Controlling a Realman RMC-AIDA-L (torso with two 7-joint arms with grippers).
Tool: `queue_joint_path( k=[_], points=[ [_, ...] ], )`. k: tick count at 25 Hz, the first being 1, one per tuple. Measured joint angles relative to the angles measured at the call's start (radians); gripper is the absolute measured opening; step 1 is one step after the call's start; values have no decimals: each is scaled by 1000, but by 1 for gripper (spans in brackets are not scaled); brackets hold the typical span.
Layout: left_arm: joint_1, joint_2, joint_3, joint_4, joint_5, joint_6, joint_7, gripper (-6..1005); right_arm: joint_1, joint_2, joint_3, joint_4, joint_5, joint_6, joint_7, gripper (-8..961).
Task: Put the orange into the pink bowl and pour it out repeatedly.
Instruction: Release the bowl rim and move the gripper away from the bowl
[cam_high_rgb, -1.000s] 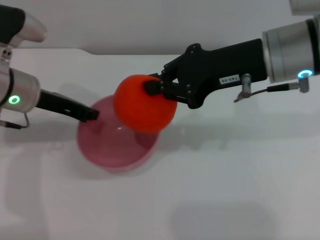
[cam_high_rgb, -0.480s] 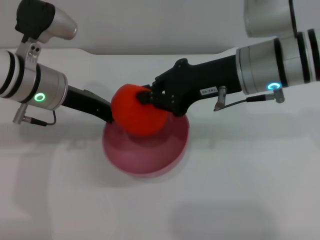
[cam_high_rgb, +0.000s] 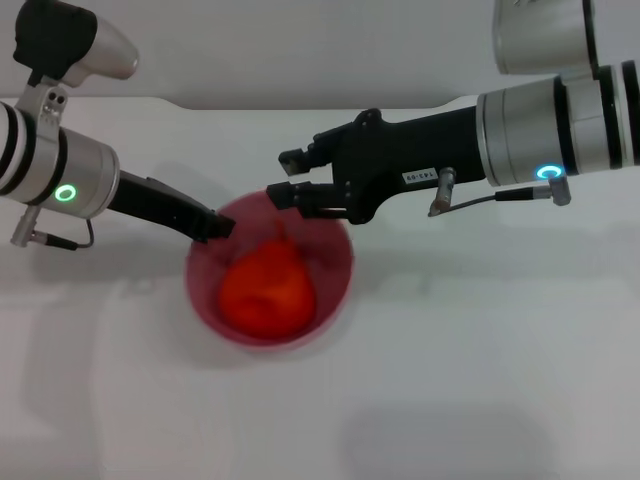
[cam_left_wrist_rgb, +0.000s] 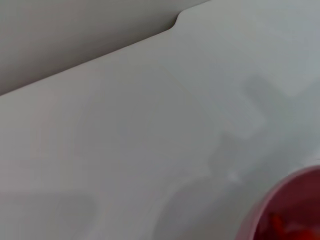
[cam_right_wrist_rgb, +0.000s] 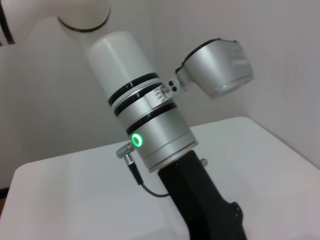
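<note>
Small red-orange roundish fruit has dropped out of the right end effector since half a sec ago, now sits inside the glossy pink plastic bowl above the white table. Right fingers spread, empty, just above the rim. Left end effector at the bowl's rim, prob pinching it, can't tell tbh.

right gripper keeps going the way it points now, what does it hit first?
Probably the left gripper, gripping the pink bowl at its rim. The open right gripper points leftward over the bowl's far rim, above the orange; depth is unclear, so it might pass behind.
</note>
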Motion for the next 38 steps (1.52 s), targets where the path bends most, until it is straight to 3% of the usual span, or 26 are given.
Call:
queue_joint_path(
  k=[5,8,12,15,21,28,38],
  points=[
    [4,4,0,0,1,5,0,194,-56,-1,26,-17,125,31,-83,317],
    [5,7,0,0,3,6,-2,195,-159,-1,70,-34,367,28,-285,436],
    [-1,13,1,-1,49,21,-27,196,-325,1,88,3,810,-14,-723,568],
    [-9,18,1,-1,54,34,-28,196,-397,1,88,87,1046,-59,-965,646],
    [-13,22,3,-1,55,40,-29,197,-447,-2,121,357,1423,-190,-1256,654],
    [-30,25,11,-13,114,60,-65,199,-439,-5,209,604,1544,-327,-1334,655],
    [-32,21,20,-25,156,81,-67,200,-429,-6,216,640,1542,-343,-1344,654]
  ],
)
